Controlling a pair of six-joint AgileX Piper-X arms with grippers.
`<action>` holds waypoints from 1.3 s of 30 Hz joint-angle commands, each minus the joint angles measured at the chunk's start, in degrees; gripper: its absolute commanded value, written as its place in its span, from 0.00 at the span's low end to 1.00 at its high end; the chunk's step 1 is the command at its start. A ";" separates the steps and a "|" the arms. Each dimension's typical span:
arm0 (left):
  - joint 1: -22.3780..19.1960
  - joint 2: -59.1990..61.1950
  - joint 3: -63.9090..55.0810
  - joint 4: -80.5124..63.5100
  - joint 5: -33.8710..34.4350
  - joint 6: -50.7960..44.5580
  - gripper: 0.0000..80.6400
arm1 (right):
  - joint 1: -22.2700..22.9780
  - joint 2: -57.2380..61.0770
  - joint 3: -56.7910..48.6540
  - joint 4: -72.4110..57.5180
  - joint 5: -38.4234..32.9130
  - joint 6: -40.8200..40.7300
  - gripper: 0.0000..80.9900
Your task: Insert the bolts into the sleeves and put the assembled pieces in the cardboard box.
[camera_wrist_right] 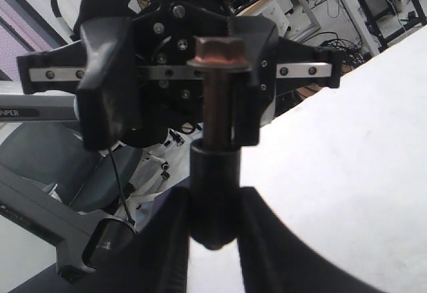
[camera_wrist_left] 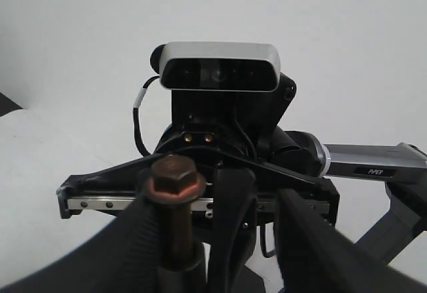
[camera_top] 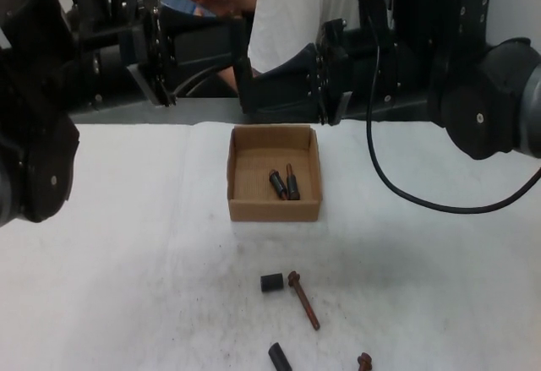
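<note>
Right wrist view: right claw (camera_wrist_right: 213, 206) nearest, narrow, clamped on a black sleeve (camera_wrist_right: 213, 173). A rusty-brown bolt (camera_wrist_right: 217, 99) stands out of the sleeve, hex head away from this claw. Left claw (camera_wrist_right: 177, 106) faces it just beyond, spread wide. The bolt shank is just beside one of its sides; contact unclear. White bench (camera_wrist_right: 360, 173) lies beyond both claws.

Left wrist view: left claw's fingers (camera_wrist_left: 123, 246) close in, wide apart. The bolt head sits between them, nearer one. The right arm's camera (camera_wrist_left: 220, 66) is behind.

High view: second sleeve (camera_top: 279, 357) and second bolt (camera_top: 364, 360) at the near edge. Third sleeve (camera_top: 271, 283) just beside a loose bolt (camera_top: 303, 300). Cardboard box (camera_top: 274, 210) farther off, two assembled pieces (camera_top: 285, 183) inside.
</note>
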 commanded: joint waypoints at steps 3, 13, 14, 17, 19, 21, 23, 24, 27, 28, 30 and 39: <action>-0.51 -0.26 0.27 2.16 3.40 -0.73 0.60 | -0.21 -1.09 -1.14 -4.80 0.17 0.05 0.01; -0.51 -0.26 0.27 2.16 3.40 -1.24 0.60 | -0.21 -1.09 -1.14 -8.34 4.81 -5.96 0.01; -0.51 -0.26 0.27 2.16 3.40 -1.47 0.60 | -0.21 -1.09 -1.14 -8.34 5.95 -7.56 0.01; -0.51 -0.26 0.27 2.16 3.40 -1.63 0.60 | -0.10 -1.09 -1.14 -8.34 7.78 -9.54 0.01; -0.51 -0.26 0.27 2.16 3.40 -1.63 0.60 | -0.10 -1.09 -1.14 -8.18 7.76 -9.54 0.01; -0.51 -0.26 0.27 2.16 3.40 -1.63 0.60 | -0.10 -1.09 -1.14 -8.08 7.76 -9.54 0.01; -0.51 -0.26 0.27 2.16 3.40 -1.63 0.60 | -0.10 -1.09 -1.14 -8.02 8.07 -9.54 0.01; -0.51 -0.26 0.27 2.16 3.40 -1.63 0.60 | -0.10 -1.09 -1.14 -8.02 8.22 -9.54 0.01; -0.51 -0.26 0.27 2.16 3.28 -1.63 0.60 | -0.10 -1.09 -1.14 -8.02 8.40 -9.54 0.01; -0.40 -0.26 0.27 2.16 2.79 -1.63 0.60 | -0.10 -1.09 -1.14 -8.02 8.40 -9.77 0.01; 0.13 -0.26 0.27 2.16 0.12 -0.86 0.60 | -0.10 -1.09 -1.14 -8.02 8.40 -9.94 0.01; 2.28 -0.15 0.27 4.61 -3.09 5.28 0.60 | -0.10 -1.09 -1.14 -8.02 7.71 -9.04 0.01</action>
